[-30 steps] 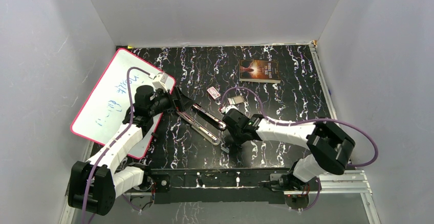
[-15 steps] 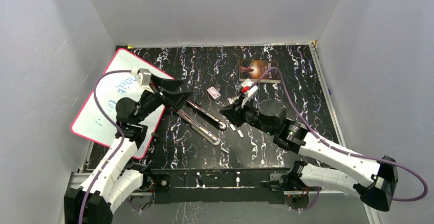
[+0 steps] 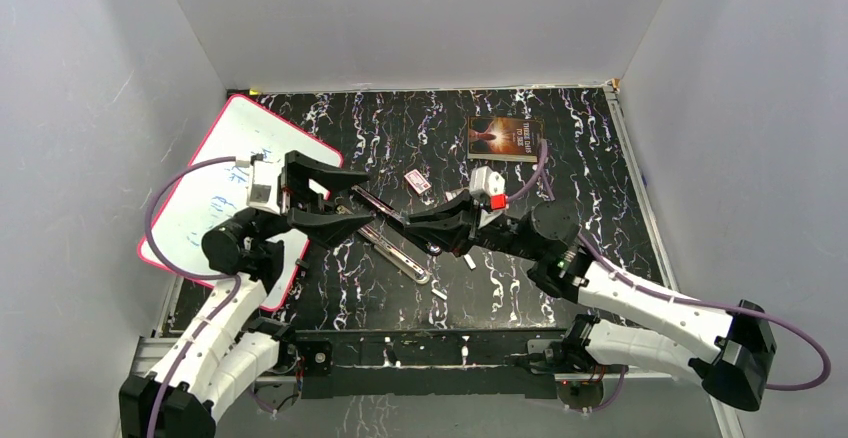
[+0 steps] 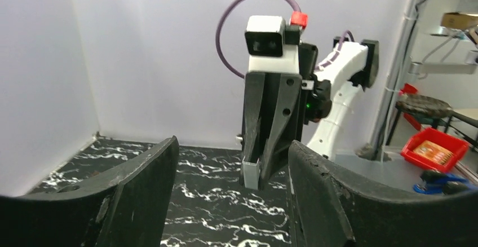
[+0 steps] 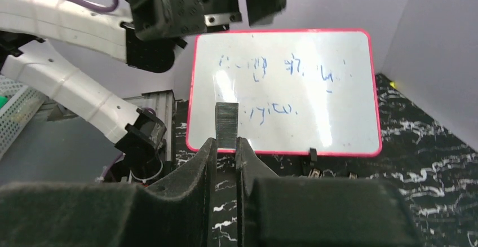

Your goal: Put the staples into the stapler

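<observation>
Carrying step: right tool [image 5: 226, 145] pinches the staples [image 5: 227, 124], left tool [image 3: 358, 196] gapes empty facing it; stapler [image 3: 412, 268] lies open below both, and next close the left tool on the staples

The desk [image 3: 560, 188] is black with white marbled veins. The whiteboard [image 3: 215, 183] is white, red-rimmed, with blue scribbles. Right of the whiteboard, the book [image 3: 506, 138] is dark brown with an orange glow. The strip of staples [image 5: 227, 124] is grey, finely ribbed.

Blue marker scrawl on pink-edged whiteboard [image 5: 282, 89], cover lettering on dark paperback book [image 3: 506, 139]: only the latter legible.
</observation>
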Robot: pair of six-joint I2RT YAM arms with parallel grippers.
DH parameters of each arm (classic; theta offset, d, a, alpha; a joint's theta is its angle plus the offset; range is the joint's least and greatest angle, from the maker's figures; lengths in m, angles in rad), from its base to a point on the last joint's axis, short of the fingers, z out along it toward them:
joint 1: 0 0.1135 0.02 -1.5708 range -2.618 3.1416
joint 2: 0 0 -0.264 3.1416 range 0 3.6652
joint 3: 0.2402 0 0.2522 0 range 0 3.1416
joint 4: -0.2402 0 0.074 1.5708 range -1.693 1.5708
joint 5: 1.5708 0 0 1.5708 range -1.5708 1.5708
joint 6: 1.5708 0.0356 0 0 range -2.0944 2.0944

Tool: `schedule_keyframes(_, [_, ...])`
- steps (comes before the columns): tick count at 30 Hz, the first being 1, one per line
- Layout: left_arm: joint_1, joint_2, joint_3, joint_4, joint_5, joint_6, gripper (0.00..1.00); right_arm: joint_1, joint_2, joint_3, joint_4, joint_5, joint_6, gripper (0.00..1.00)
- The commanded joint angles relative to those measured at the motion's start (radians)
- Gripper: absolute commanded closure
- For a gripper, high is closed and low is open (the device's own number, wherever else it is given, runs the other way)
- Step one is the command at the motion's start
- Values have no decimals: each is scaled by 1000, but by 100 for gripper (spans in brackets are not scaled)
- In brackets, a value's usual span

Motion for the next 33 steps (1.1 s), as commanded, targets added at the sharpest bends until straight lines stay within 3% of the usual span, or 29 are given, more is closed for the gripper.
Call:
schedule_keyframes(1, [-14,24,22,190,94,-49,32,3,27,48,183,-109,-61,100])
schedule_keyframes(12, [-115,95,41,190,108,-30,38,3,79,61,280,-135,-54,100])
schedule_keyframes(27, [-152,118,41,191,92,-21,48,3,103,75,287,-135,-48,100])
schedule_keyframes(33, [-155,118,38,191,102,-26,57,4,119,75,309,-115,-38,100])
